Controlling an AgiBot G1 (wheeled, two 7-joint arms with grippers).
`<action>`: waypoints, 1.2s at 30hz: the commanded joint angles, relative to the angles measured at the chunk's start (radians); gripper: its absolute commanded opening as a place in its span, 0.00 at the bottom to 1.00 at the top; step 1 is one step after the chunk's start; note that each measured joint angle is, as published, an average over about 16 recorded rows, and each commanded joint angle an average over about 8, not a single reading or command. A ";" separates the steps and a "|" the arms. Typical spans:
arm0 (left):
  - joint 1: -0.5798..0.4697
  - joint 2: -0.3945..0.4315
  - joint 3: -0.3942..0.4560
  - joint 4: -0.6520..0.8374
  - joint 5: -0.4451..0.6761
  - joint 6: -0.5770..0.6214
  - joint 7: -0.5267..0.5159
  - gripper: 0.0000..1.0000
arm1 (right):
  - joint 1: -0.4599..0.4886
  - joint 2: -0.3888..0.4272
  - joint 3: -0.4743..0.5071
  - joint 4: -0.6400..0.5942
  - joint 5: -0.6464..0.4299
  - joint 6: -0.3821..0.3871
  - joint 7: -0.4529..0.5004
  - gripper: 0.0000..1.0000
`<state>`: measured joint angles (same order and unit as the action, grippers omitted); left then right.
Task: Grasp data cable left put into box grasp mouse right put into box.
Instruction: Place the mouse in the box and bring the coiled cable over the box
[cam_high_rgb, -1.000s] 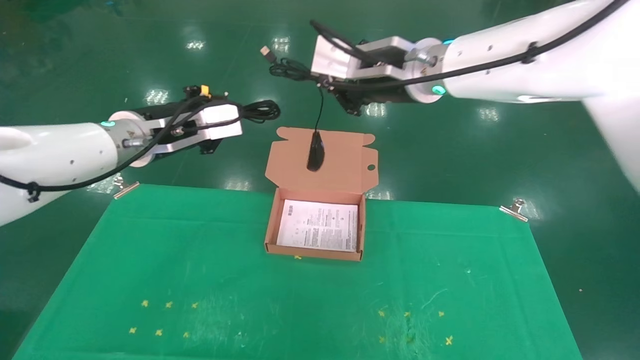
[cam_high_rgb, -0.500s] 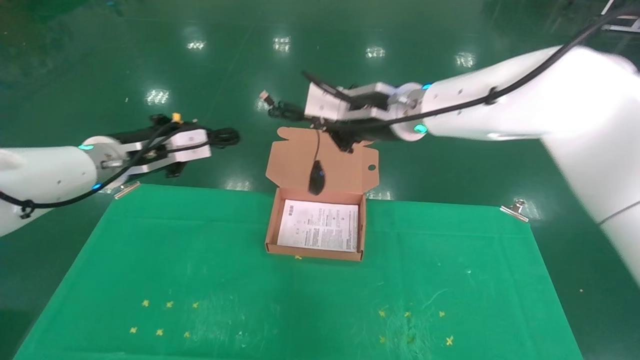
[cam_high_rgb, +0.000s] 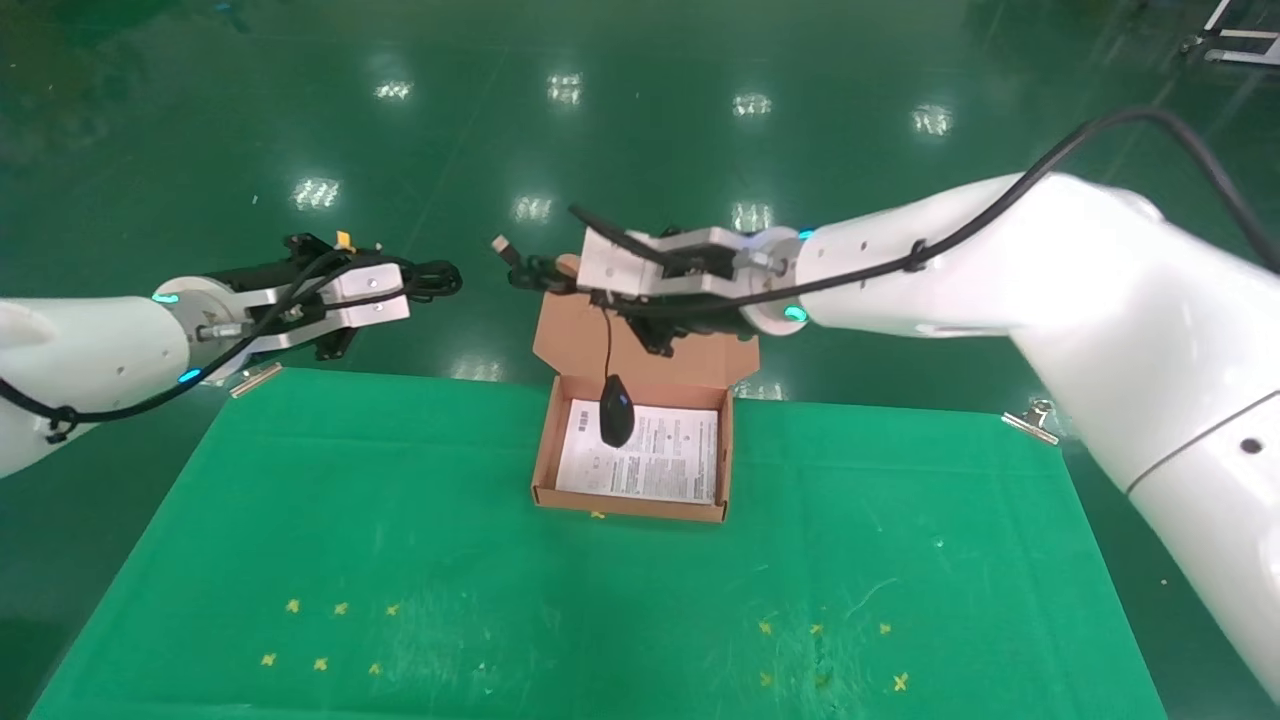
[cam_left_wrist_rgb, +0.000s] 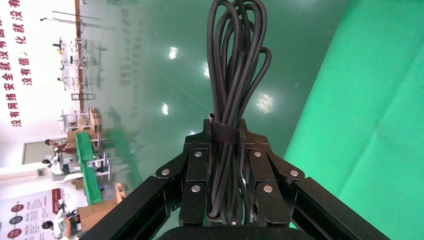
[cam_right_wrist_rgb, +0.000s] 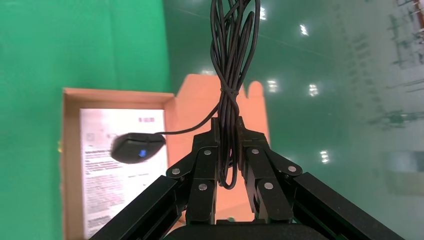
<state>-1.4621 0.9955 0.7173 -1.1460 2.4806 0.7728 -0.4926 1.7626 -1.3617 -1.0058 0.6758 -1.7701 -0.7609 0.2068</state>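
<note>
1. The white sheet (cam_high_rgb: 640, 452) in the box (cam_high_rgb: 545, 450) carries dense print too small to read; red Chinese characters on the room's wall in the left wrist view are only partly legible
2. A green cloth covers the tabletop (cam_high_rgb: 500, 560), clipped at its far corners, with small yellow crosses on it; beyond is a glossy green floor reflecting ceiling lights
3. The left end effector (cam_left_wrist_rgb: 227, 165) is clenched on the cable (cam_left_wrist_rgb: 235, 60), held in the air off the tabletop's far left corner, well apart from the box
4. The right end effector (cam_right_wrist_rgb: 229, 150) is clenched on the bundled cord (cam_right_wrist_rgb: 232, 45) above the box's flap; the mouse (cam_high_rgb: 617, 410) dangles from it over the sheet, blue light showing, and whether it touches the sheet is unclear
</note>
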 joint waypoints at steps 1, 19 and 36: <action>0.001 0.000 0.000 -0.002 0.003 0.001 -0.003 0.00 | -0.005 -0.002 -0.019 0.000 0.020 0.008 0.002 0.00; 0.002 0.000 -0.001 -0.006 0.007 0.003 -0.007 0.00 | -0.092 -0.005 -0.183 -0.154 0.130 0.101 0.053 0.00; 0.002 0.000 -0.001 -0.006 0.007 0.004 -0.007 0.00 | -0.128 -0.008 -0.279 -0.150 0.237 0.165 0.008 0.43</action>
<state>-1.4597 0.9954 0.7160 -1.1524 2.4879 0.7765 -0.4998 1.6347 -1.3700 -1.2845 0.5232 -1.5363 -0.5991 0.2175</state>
